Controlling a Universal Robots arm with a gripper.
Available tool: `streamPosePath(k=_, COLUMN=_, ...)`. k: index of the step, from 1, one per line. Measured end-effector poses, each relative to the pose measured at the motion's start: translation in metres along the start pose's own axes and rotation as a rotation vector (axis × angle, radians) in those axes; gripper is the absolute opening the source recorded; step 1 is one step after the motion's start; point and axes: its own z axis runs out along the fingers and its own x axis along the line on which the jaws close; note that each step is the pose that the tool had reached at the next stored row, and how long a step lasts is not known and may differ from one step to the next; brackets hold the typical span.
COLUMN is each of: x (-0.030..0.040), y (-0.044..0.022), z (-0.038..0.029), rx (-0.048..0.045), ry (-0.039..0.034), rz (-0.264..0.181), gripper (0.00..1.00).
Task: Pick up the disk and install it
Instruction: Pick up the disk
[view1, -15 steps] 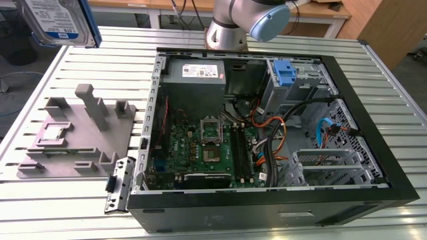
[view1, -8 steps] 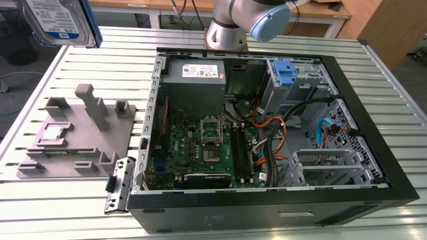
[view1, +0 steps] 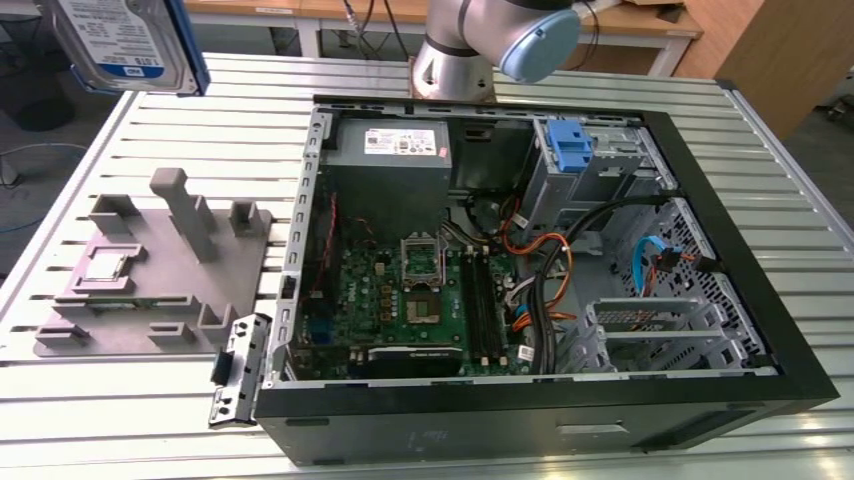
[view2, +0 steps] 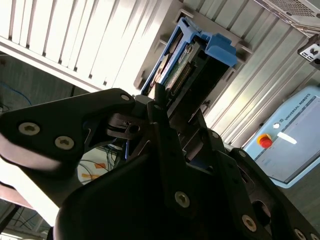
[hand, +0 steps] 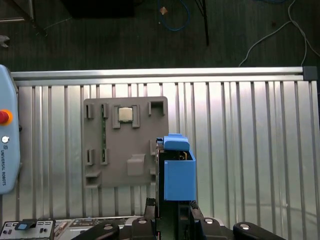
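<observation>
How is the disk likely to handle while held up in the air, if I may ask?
The disk looks rigid, a metal slab, so it probably won't flex. Its blue plastic frame may be smooth, perhaps slippery.

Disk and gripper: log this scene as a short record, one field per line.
disk: the disk is held in the air, off the table, with a blue frame on its edge
gripper: the gripper is shut on the disk
under the disk: the edge of the grey tray, in the first wrist view
computer case: the computer case lies open on the table, to the exterior view's right of the grey tray
install status: the disk is not in the computer case yet
</observation>
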Motion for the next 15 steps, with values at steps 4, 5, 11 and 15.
streamPosePath(k=4, x=-0.0001, y=-0.0025, z=0.0, rx=0.0, ry=0.0, rz=0.0, gripper=0.35)
streamPosePath(k=5, x=-0.0001, y=-0.0033, z=-0.0001, rx=0.0, ry=0.0, rz=0.0, gripper=0.35)
streamPosePath(k=11, x=-0.0004, y=-0.0084, z=-0.0002, rx=0.0, ry=0.0, rz=0.0, gripper=0.35)
streamPosePath(k=15, x=-0.0005, y=-0.0106, z=-0.0002, rx=0.0, ry=0.0, rz=0.0, gripper=0.35)
